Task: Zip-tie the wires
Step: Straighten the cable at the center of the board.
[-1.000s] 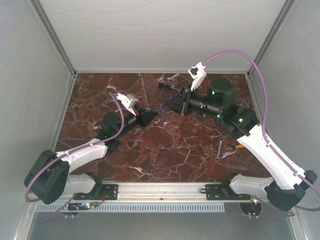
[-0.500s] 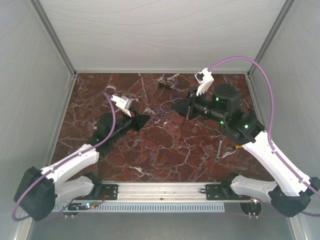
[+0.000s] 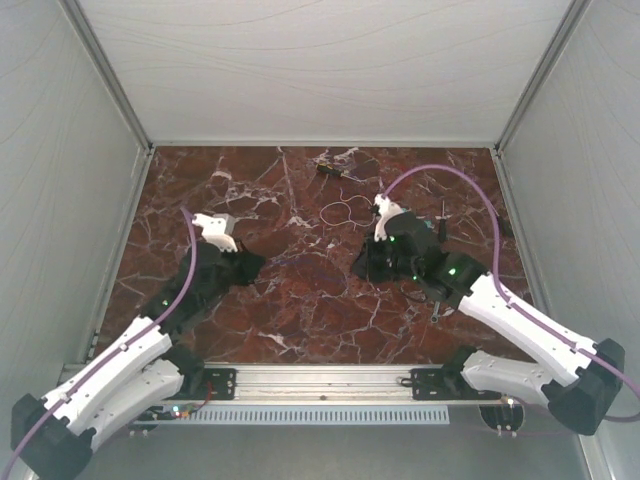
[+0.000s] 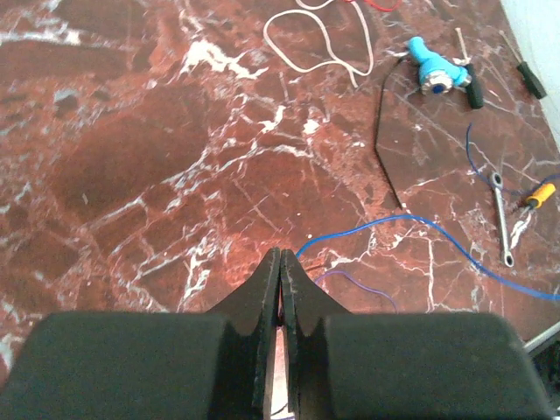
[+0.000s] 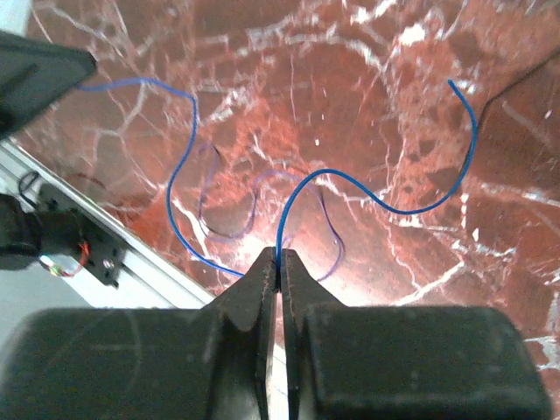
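My right gripper (image 5: 280,254) (image 3: 358,268) is shut on a thin blue wire (image 5: 179,188), pinched at its fingertips. One end curls away free; the other runs across to my left gripper (image 4: 280,254) (image 3: 255,262). The left jaws are pressed together, and the blue wire (image 4: 411,226) comes out from under that tip, lifted off the marble with its shadow below. The other wires lie apart at the far middle: a whitish loop (image 4: 317,45) (image 3: 340,210) and a bit of red wire (image 4: 378,4). A thin black strip (image 4: 381,140) lies beside them.
A small blue-handled tool (image 4: 435,72) and a black screwdriver (image 4: 525,74) lie to the right of the whitish loop. A wrench (image 4: 500,219) and an orange-handled tool (image 4: 539,194) lie to the right. The aluminium rail (image 3: 320,380) borders the near edge, and white walls (image 3: 300,70) enclose the table.
Both arms drew back from the far wires toward the near edge of the table. The right gripper brought the blue wire along. The left gripper closed.
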Tool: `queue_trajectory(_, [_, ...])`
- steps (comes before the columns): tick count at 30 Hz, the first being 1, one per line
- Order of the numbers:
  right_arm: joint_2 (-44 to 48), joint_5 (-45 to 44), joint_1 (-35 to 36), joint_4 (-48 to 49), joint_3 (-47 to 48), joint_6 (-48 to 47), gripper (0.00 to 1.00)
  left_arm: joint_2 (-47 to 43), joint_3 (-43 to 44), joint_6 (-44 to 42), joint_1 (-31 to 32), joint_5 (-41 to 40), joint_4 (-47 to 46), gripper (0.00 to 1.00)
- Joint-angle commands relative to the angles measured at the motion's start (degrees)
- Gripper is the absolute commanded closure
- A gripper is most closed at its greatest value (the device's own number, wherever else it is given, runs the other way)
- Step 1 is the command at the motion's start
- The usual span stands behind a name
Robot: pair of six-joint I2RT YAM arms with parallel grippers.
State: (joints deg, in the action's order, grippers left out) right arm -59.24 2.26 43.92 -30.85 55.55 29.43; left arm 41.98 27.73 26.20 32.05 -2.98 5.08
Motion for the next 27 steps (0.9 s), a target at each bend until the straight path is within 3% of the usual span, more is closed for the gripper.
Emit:
queue_trajectory(1, [-0.7,-4.2,3.0,7.6,-5.1,1.5,1.00,-1.4,-2.9,5.0,0.5,-3.4,1.3,1.00])
queue_trajectory(11, [-8.9,-6.5,3.8,21.5,-15.2,1.5,1.00,3.9,-8.1,4.5,0.6,-5.6,-5.2,1.00])
queue_trajectory(27, [-22.9,-7.3,6.7,25.6,-15.6,3.4,1.00,5.0,-15.1,4.5,0.7,-6.3,-12.1,1.00])
